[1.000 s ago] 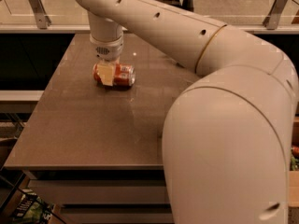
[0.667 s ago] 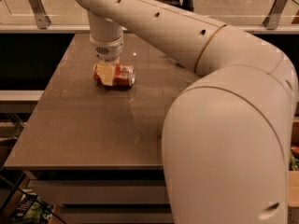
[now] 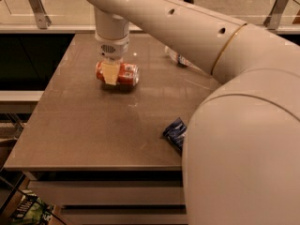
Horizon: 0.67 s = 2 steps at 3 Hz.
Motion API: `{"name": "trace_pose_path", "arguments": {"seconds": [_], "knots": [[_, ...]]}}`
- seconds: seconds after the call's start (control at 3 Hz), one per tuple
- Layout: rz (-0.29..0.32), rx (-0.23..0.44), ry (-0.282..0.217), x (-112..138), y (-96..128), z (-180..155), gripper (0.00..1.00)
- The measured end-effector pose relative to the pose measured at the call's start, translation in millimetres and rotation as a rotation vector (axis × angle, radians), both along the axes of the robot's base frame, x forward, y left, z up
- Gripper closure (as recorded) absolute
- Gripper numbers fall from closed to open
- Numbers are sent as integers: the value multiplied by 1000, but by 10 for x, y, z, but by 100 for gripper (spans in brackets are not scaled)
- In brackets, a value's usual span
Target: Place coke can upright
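Since the coke can (image 3: 127, 74) is held on its side just above the bench (image 3: 84, 135), towards the far left of the top, its long axis running left to right and one silver end facing right, the end effector (image 3: 112, 70) hangs straight down over the can's middle with the wrist vertical; a pale part of it crosses the front of the can's body, so it sits around the can rather than beside it; it is clamped on the can. That top-down approach across the barrel looks, in my judgement, like the hold needed to lift the can and turn it onto one end; the can is not yet upright. The arm (image 3: 197, 27) reaches in from the near right and hides much of the bench's right side; a clear bottle (image 3: 179, 58) shows just behind it, well apart from the can; a dark blue packet (image 3: 174, 132) lies near the front edge, beside the arm's bulk. White markings show on the orange-red can but cannot be read; the bottle's label and the packet's print are likewise illegible.
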<state>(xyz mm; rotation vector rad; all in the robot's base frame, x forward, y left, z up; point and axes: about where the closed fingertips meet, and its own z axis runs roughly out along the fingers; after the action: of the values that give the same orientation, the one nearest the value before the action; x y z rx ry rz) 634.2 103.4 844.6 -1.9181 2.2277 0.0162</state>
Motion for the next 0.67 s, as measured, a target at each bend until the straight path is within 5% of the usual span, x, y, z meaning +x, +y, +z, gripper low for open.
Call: {"name": "trace_pose_path", "arguments": {"seconds": [0.67], "knots": [[63, 121, -133, -103, -191, 346, 100]]}}
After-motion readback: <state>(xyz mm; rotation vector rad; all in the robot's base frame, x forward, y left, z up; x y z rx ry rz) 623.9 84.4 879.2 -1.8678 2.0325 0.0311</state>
